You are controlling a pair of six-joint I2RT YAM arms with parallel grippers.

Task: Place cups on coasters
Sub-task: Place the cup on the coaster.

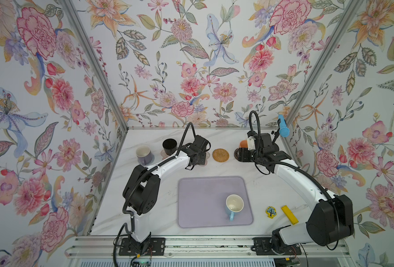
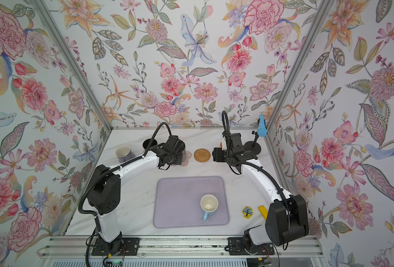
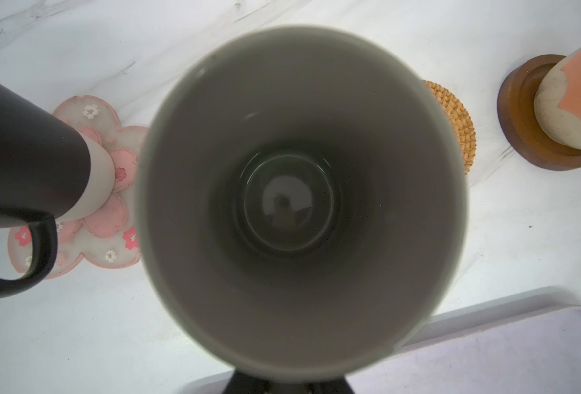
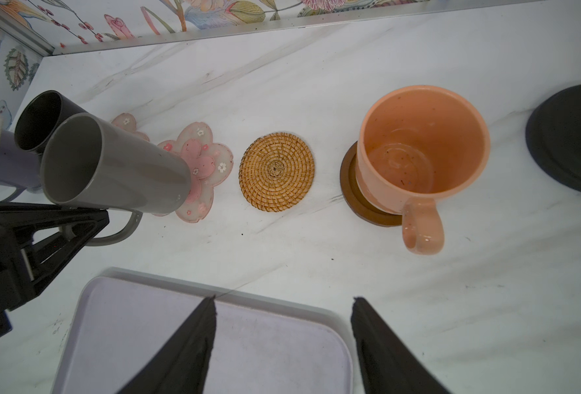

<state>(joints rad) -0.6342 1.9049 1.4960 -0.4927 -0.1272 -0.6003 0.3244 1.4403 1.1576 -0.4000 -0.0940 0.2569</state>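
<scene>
Claws: left claw (image 4: 91, 223) pinches grey mug (image 4: 111, 163) handle; right claw (image 4: 284, 300) spread, empty
Grey mug: base on pink flower coaster (image 4: 210, 160)
Peach mug (image 4: 422, 146): on brown disc (image 4: 348, 191)
Blue mug (image 1: 234, 203): on lavender mat (image 1: 203, 201)

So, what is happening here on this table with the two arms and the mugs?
The left gripper is shut on the handle of the grey mug, whose base is at a pink flower coaster. The right gripper hangs open and empty near the peach mug, which stands on the dark brown coaster. The black mug stands on a second pink flower coaster. The rattan coaster is bare, and the light blue mug stands on the lavender mat.
</scene>
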